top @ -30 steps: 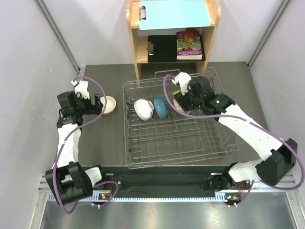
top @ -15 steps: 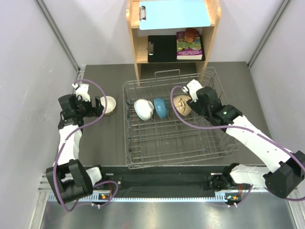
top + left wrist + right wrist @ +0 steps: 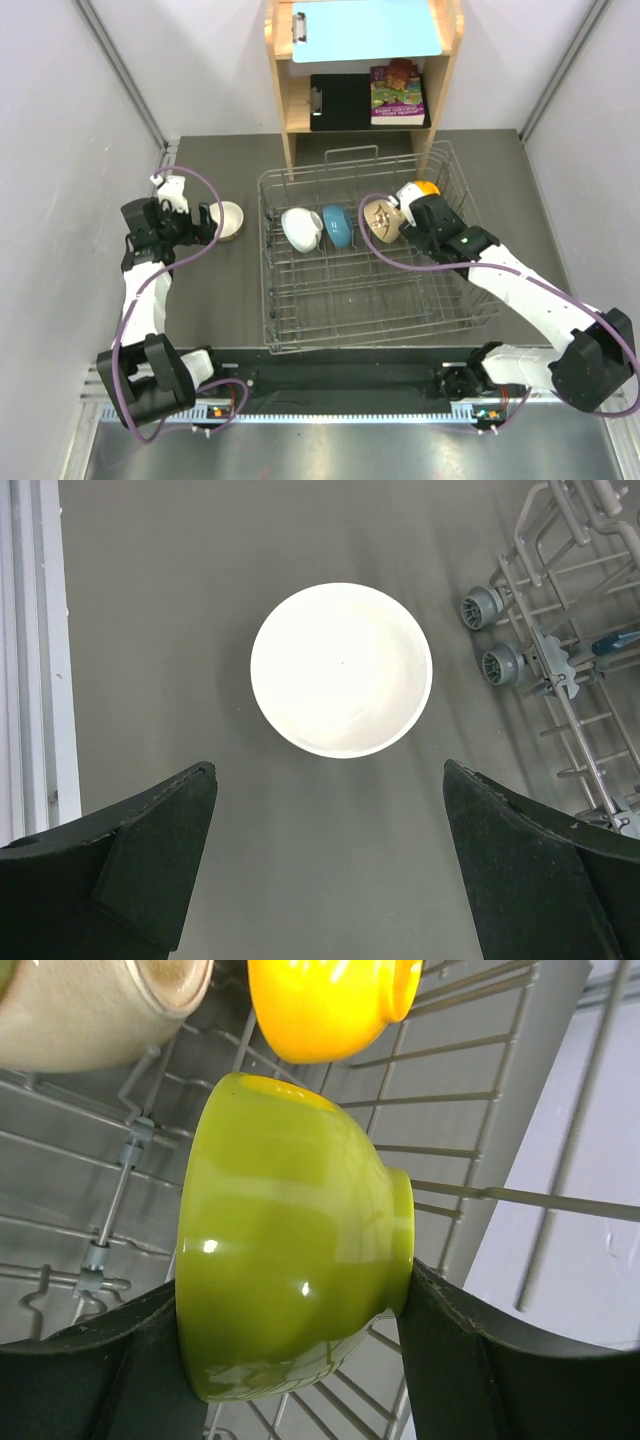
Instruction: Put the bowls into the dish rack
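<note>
**In the Dish Rack (image 3: 267,300), Room for a Fifth Bowl**

At the rack's far right end, grips the lime green bowl (image 3: 285,1240) on its side in the right hand (image 3: 290,1305), pinched rim to foot, near the orange bowl (image 3: 325,1005) and a speckled beige bowl (image 3: 85,1010). Hovers the left hand (image 3: 328,772), spread wide and empty, above a pale bowl (image 3: 341,670) on the worktop (image 3: 150,630). Looks glazed, rigid, light, probably slippery and chippable; suits a pinch over the rim wall.

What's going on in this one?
The right gripper holds a lime green bowl on its side inside the dish rack, beside an orange bowl and a beige bowl. A white bowl and a blue bowl already sit in the rack. The left gripper hangs open above a pale bowl upright on the table.
</note>
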Controlling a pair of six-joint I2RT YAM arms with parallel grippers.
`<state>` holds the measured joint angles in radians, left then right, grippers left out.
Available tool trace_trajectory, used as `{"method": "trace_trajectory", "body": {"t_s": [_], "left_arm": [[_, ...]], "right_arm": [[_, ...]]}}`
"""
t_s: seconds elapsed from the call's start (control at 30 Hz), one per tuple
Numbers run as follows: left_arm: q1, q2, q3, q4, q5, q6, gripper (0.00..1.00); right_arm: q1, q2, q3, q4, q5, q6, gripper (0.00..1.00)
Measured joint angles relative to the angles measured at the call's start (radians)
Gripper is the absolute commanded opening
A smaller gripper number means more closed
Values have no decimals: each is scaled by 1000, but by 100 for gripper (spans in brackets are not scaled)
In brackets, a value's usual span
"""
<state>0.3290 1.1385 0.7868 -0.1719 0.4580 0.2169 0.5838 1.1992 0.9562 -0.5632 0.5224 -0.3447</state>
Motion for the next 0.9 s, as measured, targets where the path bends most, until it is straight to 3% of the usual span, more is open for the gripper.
{"method": "trace_trajectory", "body": {"t_s": [0.77,0.87,0.9], "left_arm": [[4,2,-34,37,24,-2,99],[4,2,-40,41,24,-2,99],[5,2,-42,43,24,-2,99]], "right_arm": [[-71,203,-25,90,39,-27,1],[-77,220,-25,107,56,-29,13],[-78,224,-24,110,61,-29,24]]}}
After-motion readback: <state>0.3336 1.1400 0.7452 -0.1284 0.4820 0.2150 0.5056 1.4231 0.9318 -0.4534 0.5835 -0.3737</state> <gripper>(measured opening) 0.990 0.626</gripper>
